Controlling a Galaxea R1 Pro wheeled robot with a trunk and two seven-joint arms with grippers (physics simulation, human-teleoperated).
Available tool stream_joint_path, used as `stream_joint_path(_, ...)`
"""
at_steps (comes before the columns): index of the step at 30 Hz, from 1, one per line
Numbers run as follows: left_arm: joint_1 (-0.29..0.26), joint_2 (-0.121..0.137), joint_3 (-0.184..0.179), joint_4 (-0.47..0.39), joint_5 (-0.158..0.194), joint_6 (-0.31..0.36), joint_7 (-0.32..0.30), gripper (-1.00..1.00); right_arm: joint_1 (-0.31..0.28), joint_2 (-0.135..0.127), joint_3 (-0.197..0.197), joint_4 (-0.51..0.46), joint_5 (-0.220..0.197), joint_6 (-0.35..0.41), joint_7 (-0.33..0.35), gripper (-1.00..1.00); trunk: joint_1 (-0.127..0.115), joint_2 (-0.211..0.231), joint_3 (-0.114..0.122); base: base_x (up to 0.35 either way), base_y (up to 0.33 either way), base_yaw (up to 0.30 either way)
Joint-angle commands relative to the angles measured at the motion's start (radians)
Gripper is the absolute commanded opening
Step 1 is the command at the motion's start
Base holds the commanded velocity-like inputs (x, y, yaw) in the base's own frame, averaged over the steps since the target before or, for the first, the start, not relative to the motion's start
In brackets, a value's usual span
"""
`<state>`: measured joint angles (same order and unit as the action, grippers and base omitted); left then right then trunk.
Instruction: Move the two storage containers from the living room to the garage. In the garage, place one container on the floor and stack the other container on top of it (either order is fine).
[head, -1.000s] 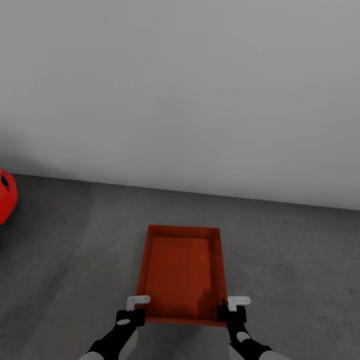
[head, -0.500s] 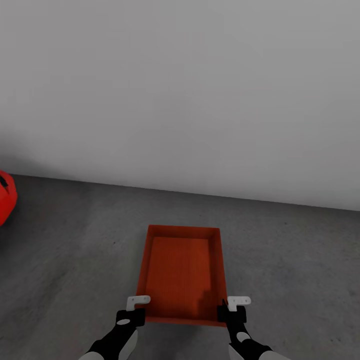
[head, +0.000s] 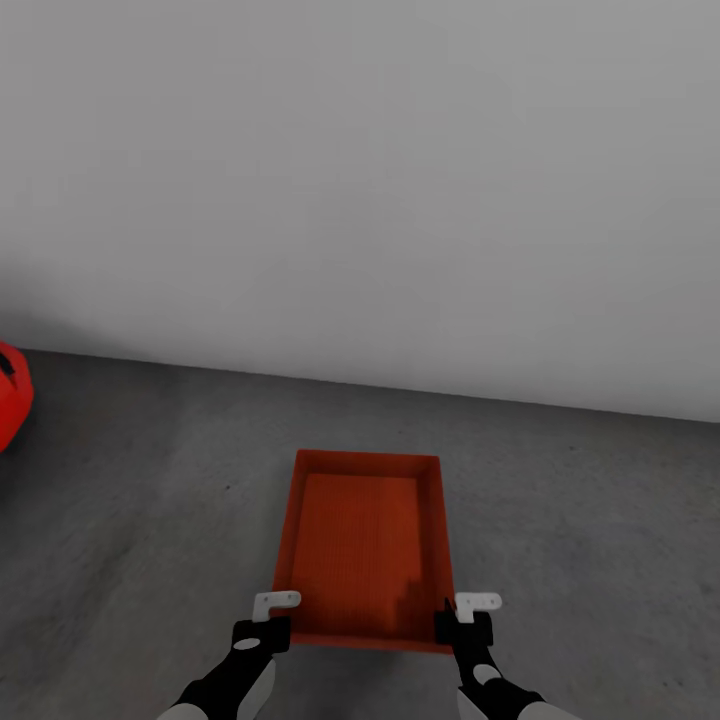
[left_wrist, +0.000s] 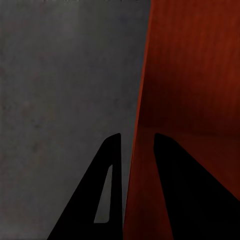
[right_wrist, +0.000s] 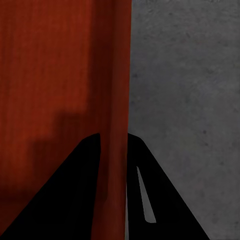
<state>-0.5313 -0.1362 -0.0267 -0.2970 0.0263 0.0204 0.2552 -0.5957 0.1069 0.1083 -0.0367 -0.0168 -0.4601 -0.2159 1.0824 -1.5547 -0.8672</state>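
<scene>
One orange-red storage container (head: 365, 540) lies lengthwise in front of me on or just over the dark grey floor (head: 140, 520) of the garage; I cannot tell if it touches. My left gripper (head: 278, 614) is on its near left corner, my right gripper (head: 463, 614) on its near right corner. In the left wrist view the container (left_wrist: 195, 75) has its side wall between the dark fingers of the left gripper (left_wrist: 137, 137). In the right wrist view the right gripper (right_wrist: 114, 136) has the wall of the container (right_wrist: 50, 75) between its fingers.
A plain white wall (head: 360, 200) rises a short way beyond the container. A glossy red car (head: 12, 395) pokes in at the left edge. Bare concrete-like floor spreads to both sides.
</scene>
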Motion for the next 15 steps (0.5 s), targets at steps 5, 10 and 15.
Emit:
stream_joint_path(5,0.001,0.0,0.001,0.002,0.004,0.003,0.01,-1.0,-0.001,0.0,-0.001,-0.006,0.015,-0.04,-0.004,-1.0,0.0,0.0,-0.001,0.051,0.0,0.0)
stream_joint_path(10,0.001,0.0,0.001,0.002,0.004,0.003,0.01,-1.0,-0.001,0.0,-0.001,-0.006,0.015,-0.04,-0.004,-1.0,0.0,0.0,-0.001,0.007,0.0,0.0)
stream_joint_path(15,0.001,0.0,0.001,0.002,0.004,0.003,0.01,-1.0,-0.001,0.0,-0.001,-0.006,0.015,-0.039,-0.003,-1.0,0.0,0.0,-0.001,0.001,0.0,0.0)
